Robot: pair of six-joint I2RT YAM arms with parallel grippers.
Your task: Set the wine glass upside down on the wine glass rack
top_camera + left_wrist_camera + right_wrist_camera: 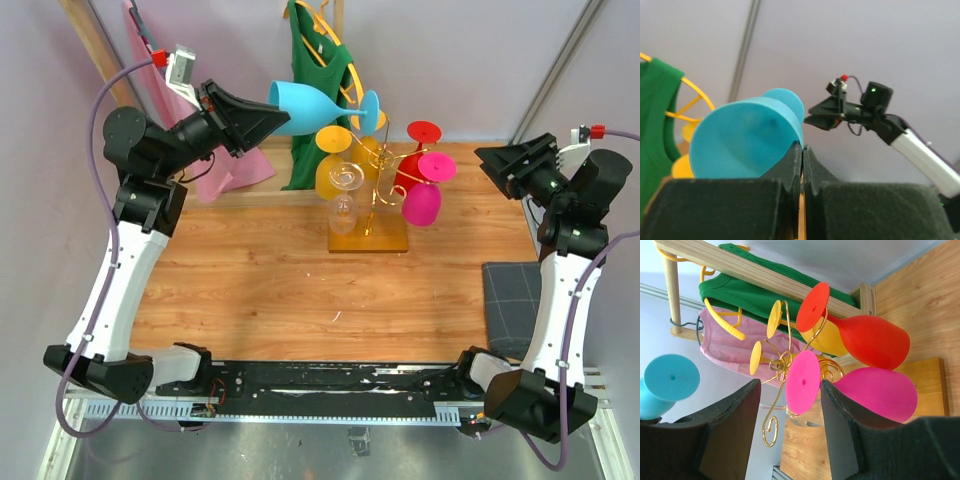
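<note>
Left: your left gripper (268,116) pinches the blue wine glass (312,108) by its rim, sideways, aloft | Centre: approach step, its foot beside the wine glass rack (370,238) top; next, hand the glass over to the right gripper | Right: right gripper (497,163) gapes, empty

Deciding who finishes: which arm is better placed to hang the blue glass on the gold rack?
Right, after a handover from the left. The left gripper is shut on the blue wine glass, its foot near the curled arms of the gold rack; the right gripper stands open and empty.
</note>
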